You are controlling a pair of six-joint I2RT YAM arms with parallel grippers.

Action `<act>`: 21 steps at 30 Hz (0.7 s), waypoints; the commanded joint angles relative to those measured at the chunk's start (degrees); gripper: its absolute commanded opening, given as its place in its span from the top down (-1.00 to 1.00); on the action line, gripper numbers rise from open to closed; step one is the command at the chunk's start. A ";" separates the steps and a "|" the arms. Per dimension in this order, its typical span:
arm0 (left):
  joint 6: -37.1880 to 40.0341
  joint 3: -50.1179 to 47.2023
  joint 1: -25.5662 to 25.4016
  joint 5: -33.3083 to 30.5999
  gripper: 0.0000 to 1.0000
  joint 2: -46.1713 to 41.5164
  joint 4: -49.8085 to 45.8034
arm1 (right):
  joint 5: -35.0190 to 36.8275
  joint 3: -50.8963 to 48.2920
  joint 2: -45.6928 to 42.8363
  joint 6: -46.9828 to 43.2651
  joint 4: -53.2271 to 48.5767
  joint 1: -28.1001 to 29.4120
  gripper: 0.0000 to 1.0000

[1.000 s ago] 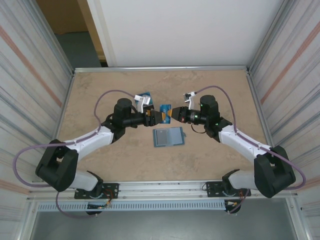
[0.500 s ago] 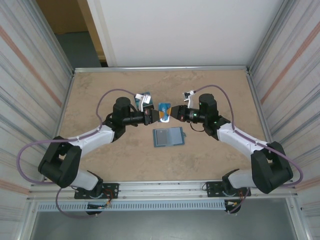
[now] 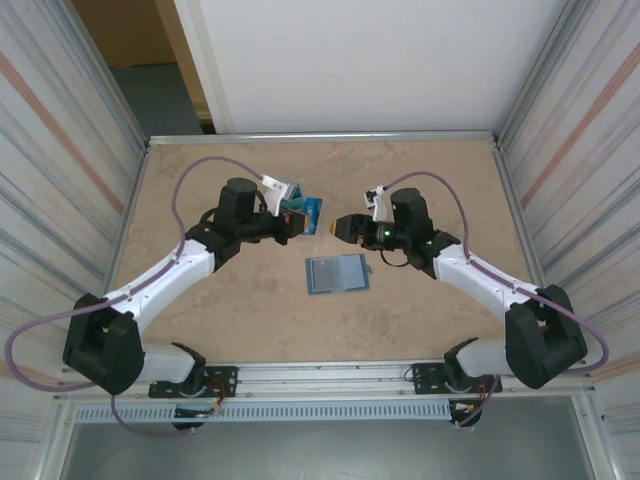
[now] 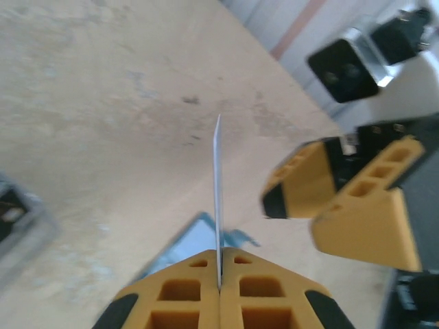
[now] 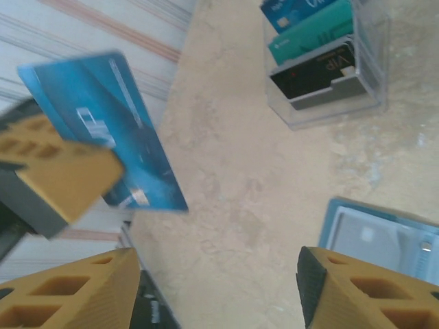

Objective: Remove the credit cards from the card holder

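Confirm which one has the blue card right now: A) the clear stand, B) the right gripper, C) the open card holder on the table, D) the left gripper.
D: the left gripper is shut on the blue card, which stands edge-on between its fingers, while the right gripper is open with nothing in it.

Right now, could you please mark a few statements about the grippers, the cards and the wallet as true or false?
1. The left gripper is shut on a thin blue credit card. True.
2. The right gripper grips that card too. False: it is open and apart from the card.
3. The flat teal-blue card holder lies on the tan table. True.
4. The clear plastic rack is empty. False: it holds three more cards, blue, teal and dark.
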 commanded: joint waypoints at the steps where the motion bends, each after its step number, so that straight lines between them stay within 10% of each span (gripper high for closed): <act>1: 11.30 4.40 0.90 -8.55 1.00 -0.13 -10.04 | 5.56 3.53 -1.58 -4.77 -7.37 1.77 -0.27; 21: 46.31 36.56 8.12 -14.47 1.00 30.05 -29.05 | 25.53 14.21 6.60 -10.99 -27.53 10.37 -0.56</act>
